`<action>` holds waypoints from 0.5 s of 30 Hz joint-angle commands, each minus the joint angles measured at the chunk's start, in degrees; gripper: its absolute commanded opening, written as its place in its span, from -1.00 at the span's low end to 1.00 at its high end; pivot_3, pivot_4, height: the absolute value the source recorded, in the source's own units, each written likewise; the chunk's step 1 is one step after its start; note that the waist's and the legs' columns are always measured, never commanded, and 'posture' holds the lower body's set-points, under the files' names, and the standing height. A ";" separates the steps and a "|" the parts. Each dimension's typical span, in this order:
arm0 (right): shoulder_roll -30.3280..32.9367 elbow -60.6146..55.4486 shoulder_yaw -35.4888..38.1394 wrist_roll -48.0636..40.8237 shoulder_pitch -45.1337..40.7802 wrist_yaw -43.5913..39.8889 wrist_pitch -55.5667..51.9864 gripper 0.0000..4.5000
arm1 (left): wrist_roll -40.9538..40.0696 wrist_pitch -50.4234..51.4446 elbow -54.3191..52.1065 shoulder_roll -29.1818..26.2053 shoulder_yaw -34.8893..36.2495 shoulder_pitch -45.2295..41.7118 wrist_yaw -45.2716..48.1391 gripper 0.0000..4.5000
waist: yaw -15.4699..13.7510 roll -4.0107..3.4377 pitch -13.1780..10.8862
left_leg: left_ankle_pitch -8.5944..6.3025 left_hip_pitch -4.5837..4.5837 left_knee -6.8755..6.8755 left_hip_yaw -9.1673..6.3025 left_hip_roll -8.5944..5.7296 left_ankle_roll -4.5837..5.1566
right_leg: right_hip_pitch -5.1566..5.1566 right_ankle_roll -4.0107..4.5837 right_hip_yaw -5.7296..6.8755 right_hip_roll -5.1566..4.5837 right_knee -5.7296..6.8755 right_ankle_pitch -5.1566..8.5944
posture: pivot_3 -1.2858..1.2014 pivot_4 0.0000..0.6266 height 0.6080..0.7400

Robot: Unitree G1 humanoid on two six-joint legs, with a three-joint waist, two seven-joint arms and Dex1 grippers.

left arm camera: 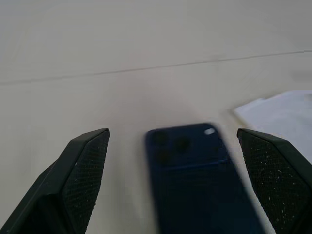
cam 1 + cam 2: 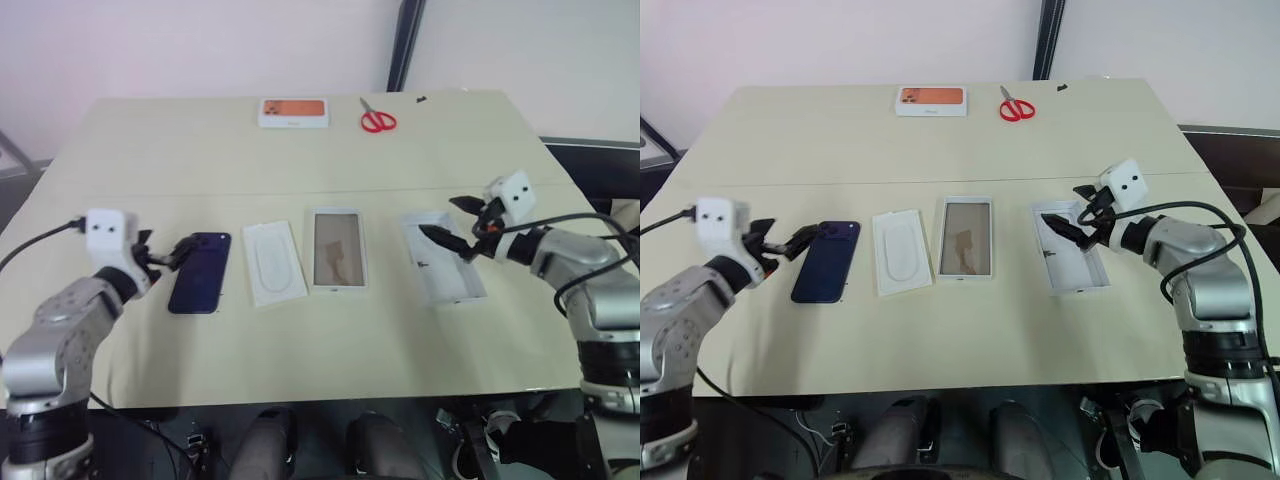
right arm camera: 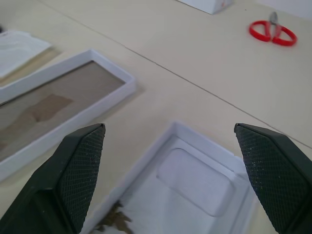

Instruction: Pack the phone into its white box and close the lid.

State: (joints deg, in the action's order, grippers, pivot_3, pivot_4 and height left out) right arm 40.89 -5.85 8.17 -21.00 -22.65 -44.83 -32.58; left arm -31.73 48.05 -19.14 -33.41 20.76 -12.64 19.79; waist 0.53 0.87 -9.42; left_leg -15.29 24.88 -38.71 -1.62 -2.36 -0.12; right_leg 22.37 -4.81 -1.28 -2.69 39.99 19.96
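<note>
Four flat things lie in a row across the near half of the pale table (image 2: 300,340), none touching its neighbour. From the robot's left: the phone (image 2: 200,272), dark navy and back up with its camera cluster at the far end; a flat white insert (image 2: 273,262) with a rounded embossed outline; the white box (image 2: 338,248), a shallow tray showing a glossy brownish inside; and the lid (image 2: 443,262), a deeper white shell lying open side up with a small dark mark inside.

The left gripper (image 2: 172,255) hangs at the phone's far left corner, its fingers (image 1: 80,170) spread wide with nothing between them; in the left wrist view the phone's camera end sits in the gap between the two, and whether either touches it cannot be told. A corner of the insert shows just beyond the phone there.

The right gripper (image 2: 1072,214) hovers over the far end of the lid, its fingers (image 3: 78,165) likewise spread and empty. The right wrist view looks down past them into the lid's recessed inside, with the white box just beside it.

The insert lies between the phone and the white box. At the table's far edge, well apart from the row, sit an orange-topped flat white box (image 2: 294,112) and red-handled scissors (image 2: 377,119).
</note>
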 commanded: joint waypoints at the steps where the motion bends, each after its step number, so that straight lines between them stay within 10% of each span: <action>1: -0.40 -6.12 -0.71 -0.99 0.98 0.50 -0.89 0.97 | -6.34 8.79 -4.24 -1.01 -1.95 -3.00 1.60 0.96 | 0.11 0.00 0.00 | 0.00 0.00 0.00 0.00 0.00 0.00 | 0.00 0.00 0.00 0.00 0.01 0.00 | 0.03 -0.52 1.00; 15: -1.69 -12.69 -6.61 -1.64 1.25 -0.75 -2.01 0.97 | -12.86 44.10 -1.30 16.17 4.68 -15.58 -16.97 0.96 | 0.10 0.02 -0.01 | 0.13 0.00 -0.15 -0.03 0.00 -0.23 | -0.02 -0.01 0.03 0.07 0.09 0.00 | 0.03 -0.52 1.00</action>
State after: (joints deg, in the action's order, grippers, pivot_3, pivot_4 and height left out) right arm 38.87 -15.79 0.98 -21.63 -21.08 -45.01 -34.73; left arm -45.62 90.62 -20.14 -17.40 24.16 -27.33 4.33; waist 0.63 0.89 -9.43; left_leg -15.16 24.88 -38.86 -1.65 -2.36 -0.35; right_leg 22.35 -4.82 -1.25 -2.61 40.09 19.96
